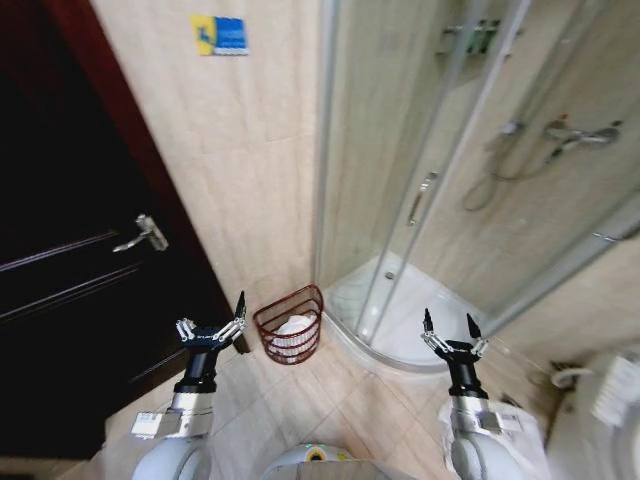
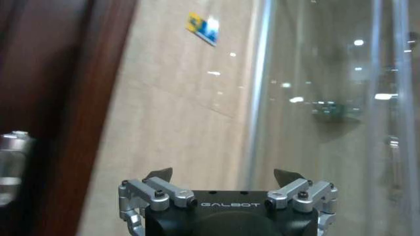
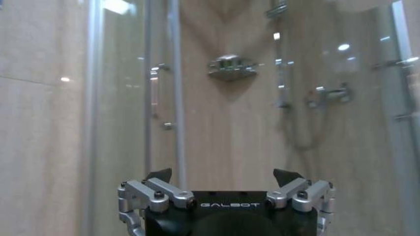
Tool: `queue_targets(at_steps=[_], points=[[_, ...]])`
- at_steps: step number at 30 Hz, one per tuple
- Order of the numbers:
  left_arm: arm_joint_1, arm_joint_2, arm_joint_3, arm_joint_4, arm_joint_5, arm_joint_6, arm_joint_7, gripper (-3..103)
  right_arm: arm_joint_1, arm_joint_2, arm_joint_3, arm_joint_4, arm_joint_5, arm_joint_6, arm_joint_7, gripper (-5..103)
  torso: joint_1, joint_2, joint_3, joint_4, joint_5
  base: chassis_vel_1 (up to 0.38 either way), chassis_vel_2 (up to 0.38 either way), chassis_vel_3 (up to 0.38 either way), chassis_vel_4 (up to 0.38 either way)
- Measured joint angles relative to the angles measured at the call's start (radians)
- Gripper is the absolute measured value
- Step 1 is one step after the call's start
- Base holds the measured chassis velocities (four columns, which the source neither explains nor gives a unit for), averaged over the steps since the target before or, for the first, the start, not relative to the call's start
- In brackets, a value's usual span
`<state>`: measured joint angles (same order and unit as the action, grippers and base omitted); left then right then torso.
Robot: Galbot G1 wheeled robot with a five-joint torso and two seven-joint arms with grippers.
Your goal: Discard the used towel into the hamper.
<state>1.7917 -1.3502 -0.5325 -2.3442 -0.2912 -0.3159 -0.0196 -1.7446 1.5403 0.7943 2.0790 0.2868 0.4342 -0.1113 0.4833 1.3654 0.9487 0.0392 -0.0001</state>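
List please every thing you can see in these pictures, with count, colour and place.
hamper: one, dark reddish-brown wire, on the floor by the wall, between door and shower.
towel: one, white, inside the hamper.
door: one, dark brown, at left, with a silver handle.
sign: one, blue and yellow, high on the beige wall.
shower cabin: one, clear glass, at right.
left gripper: one, open, empty, beside the hamper.
right gripper: one, open, empty, before the shower cabin.

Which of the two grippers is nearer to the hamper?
The left gripper, open beside the dark door; the hamper stands just beside it. The right gripper is farther off.
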Motion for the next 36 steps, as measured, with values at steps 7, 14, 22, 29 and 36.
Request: queue_targets(at_steps=[7,14,22,29,36], points=[[0.001,0.001,0.006,-0.005,0.001,-0.001,0.002,100,-0.006,-0.002,0.004,0.009,-0.006,-0.008,0.012,100,0.000,0.000,0.000,0.0001,0.0002,-0.128,-0.117,-0.116,-0.126],[0.001,0.002,0.014,-0.005,0.003,-0.002,0.002,100,-0.014,-0.002,0.008,0.025,-0.027,-0.023,0.045,100,0.000,0.000,0.000,-0.0001,-0.0001,-0.128,-0.124,-0.119,-0.129],[0.001,0.003,0.019,-0.006,0.003,-0.002,0.002,100,-0.015,-0.003,0.010,0.031,-0.078,-0.025,0.103,100,0.000,0.000,0.000,0.0001,0.0003,-0.120,-0.126,-0.115,-0.119],[0.000,0.003,0.023,-0.007,0.001,-0.002,0.000,100,-0.010,-0.005,0.009,0.032,-0.123,-0.009,0.162,100,0.000,0.000,0.000,0.0002,0.0002,-0.127,-0.125,-0.126,-0.122],[0.000,0.003,0.033,-0.009,0.002,0.000,-0.017,100,-0.017,-0.001,0.012,0.041,-0.122,-0.003,0.164,100,0.000,0.000,0.000,0.0000,0.0000,-0.120,-0.124,-0.121,-0.133]])
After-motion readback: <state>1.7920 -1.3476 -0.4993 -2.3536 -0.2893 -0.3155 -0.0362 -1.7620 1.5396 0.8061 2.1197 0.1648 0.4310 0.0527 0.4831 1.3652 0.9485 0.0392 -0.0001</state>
